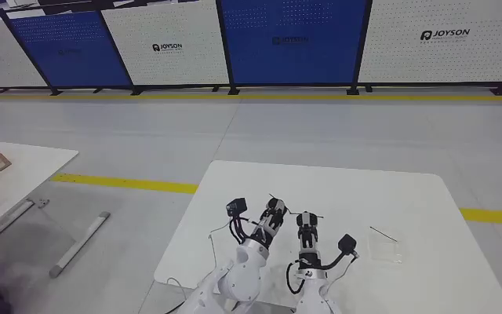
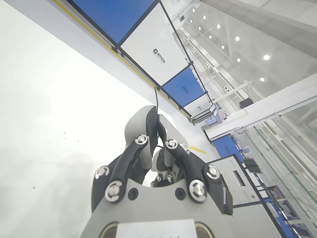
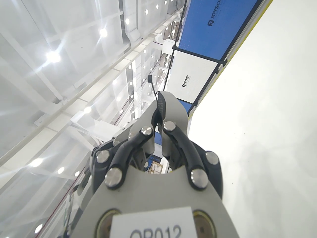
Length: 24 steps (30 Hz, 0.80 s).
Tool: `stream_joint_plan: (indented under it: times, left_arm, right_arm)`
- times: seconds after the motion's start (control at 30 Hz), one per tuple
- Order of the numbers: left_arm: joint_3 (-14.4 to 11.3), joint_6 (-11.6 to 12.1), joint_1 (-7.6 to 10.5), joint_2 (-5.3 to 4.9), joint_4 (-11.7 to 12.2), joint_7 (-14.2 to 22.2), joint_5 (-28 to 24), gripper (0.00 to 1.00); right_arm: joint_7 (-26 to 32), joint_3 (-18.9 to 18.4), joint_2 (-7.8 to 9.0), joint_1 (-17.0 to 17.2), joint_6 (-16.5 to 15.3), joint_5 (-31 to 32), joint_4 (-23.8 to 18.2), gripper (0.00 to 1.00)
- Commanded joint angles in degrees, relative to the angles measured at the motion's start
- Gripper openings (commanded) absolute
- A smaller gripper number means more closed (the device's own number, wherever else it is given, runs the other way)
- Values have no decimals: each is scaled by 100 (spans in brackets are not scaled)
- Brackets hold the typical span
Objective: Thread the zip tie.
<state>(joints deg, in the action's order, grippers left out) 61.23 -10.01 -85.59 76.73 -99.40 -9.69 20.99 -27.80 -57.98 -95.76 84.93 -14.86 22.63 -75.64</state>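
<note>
Right pincer (image 1: 305, 217) near clear plastic (image 1: 385, 250)

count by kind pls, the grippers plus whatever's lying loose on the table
grey two-finger grippers: 2, left gripper and right gripper, each shut on a thin black zip tie strip
loose thin black zip tie on the white table: 1
clear flat plastic piece: 1
total: 4
</note>
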Motion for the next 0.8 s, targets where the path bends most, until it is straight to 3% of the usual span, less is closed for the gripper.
stream_joint_plan:
  times: [0.0, 0.6, 0.77]
  left_arm:
    - [-1, 4, 12, 4, 3, 6, -9, 0]
    - [97, 57, -32, 13, -37, 62, 17, 0]
    - [104, 68, -50, 14, -48, 72, 48, 0]
  right_arm:
    - [34, -5, 3, 4, 4, 13, -12, 0]
    - [698, -255, 89, 149, -336, -327, -180, 0]
    - [945, -315, 122, 184, -236, -342, -291, 0]
